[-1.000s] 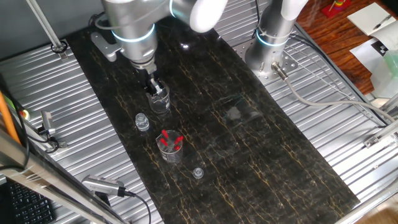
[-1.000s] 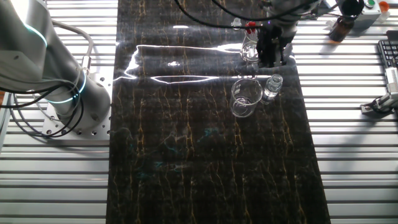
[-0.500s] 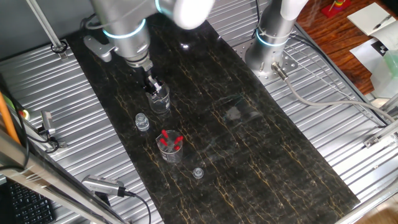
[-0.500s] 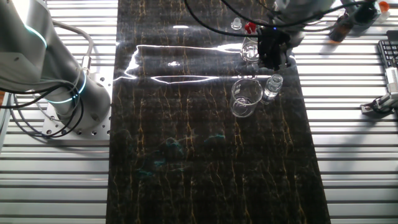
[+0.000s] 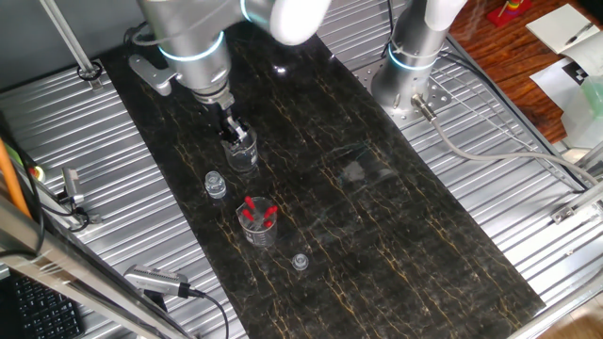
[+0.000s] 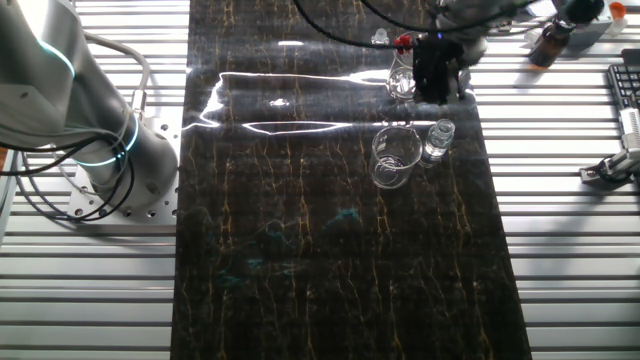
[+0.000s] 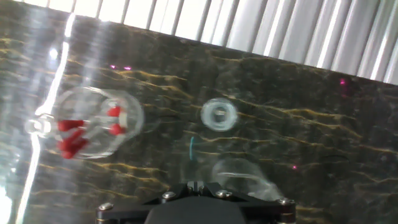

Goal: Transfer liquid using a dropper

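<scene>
My gripper point(image 5: 233, 130) hangs just over the rim of an empty-looking clear beaker point(image 5: 244, 153). In the hand view its jaws point(image 7: 196, 185) are pressed together, and a thin pale tube, the dropper point(image 7: 191, 148), runs out from them toward that beaker point(image 7: 239, 176). A second beaker point(image 5: 256, 222) holds several red-bulbed droppers point(image 7: 73, 138). A small clear vial point(image 5: 216, 185) stands between the two beakers and shows from above in the hand view point(image 7: 219, 115). In the other fixed view the gripper point(image 6: 437, 82) is beside the dropper beaker point(image 6: 402, 80).
A small clear cap point(image 5: 300, 261) lies on the dark marbled mat point(image 5: 377, 217) in front of the dropper beaker. A second arm's base point(image 5: 408, 71) stands at the back right. Ribbed metal table point(image 5: 85, 160) flanks the mat, with cables at the right.
The arm's upper body shifted left and then slightly back. The gripper stayed over the clear beaker, with only a small shift toward the dropper beaker.
</scene>
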You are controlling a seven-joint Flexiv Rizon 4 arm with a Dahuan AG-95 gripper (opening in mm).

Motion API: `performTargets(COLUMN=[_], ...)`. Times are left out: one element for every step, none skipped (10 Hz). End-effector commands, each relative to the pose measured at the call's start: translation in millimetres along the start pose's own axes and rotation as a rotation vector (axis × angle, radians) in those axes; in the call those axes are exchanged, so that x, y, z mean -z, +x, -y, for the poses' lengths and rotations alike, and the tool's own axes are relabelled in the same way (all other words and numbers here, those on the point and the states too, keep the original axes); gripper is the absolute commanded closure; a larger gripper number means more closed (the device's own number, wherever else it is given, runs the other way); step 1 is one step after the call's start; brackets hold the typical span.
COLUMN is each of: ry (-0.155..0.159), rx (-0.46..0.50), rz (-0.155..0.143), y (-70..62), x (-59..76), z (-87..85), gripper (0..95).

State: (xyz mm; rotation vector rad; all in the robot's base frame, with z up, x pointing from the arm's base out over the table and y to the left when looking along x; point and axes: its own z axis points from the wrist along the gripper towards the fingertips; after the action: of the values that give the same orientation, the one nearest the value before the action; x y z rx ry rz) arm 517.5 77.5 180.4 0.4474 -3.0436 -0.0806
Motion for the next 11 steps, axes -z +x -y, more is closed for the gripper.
performTargets(ry=[0.004,0.006,0.008,0.008,0.012,0.016,0.019,0.02,0.022,0.022,0.022], rx=[-0.011,-0.037,-0.047,-0.067,-0.081,-0.099,-0.114,-0.121,-0.125,-0.128,-0.141], rz=[0.002,0.003,0.002,0.002,0.004,0.002,0.002,0.002,0.005,0.008,0.015], y=[-6.4,-15.5,-19.1,-28.0,-33.1,-37.8,-37.5,-36.0,-32.8,-31.3,-29.9], x=[-3.7,-7.1,-8.4,-12.8,-16.3,-20.4,-23.2,-25.0,-28.2,-29.9,-33.5], z=[-24.3,-39.4,-44.4,-58.3,-67.8,-80.5,-88.5,-94.1,-99.7,-101.9,-108.5], gripper=[95.0,76.0,76.0,76.0,76.0,76.0,76.0,76.0,76.0,76.0,76.0])
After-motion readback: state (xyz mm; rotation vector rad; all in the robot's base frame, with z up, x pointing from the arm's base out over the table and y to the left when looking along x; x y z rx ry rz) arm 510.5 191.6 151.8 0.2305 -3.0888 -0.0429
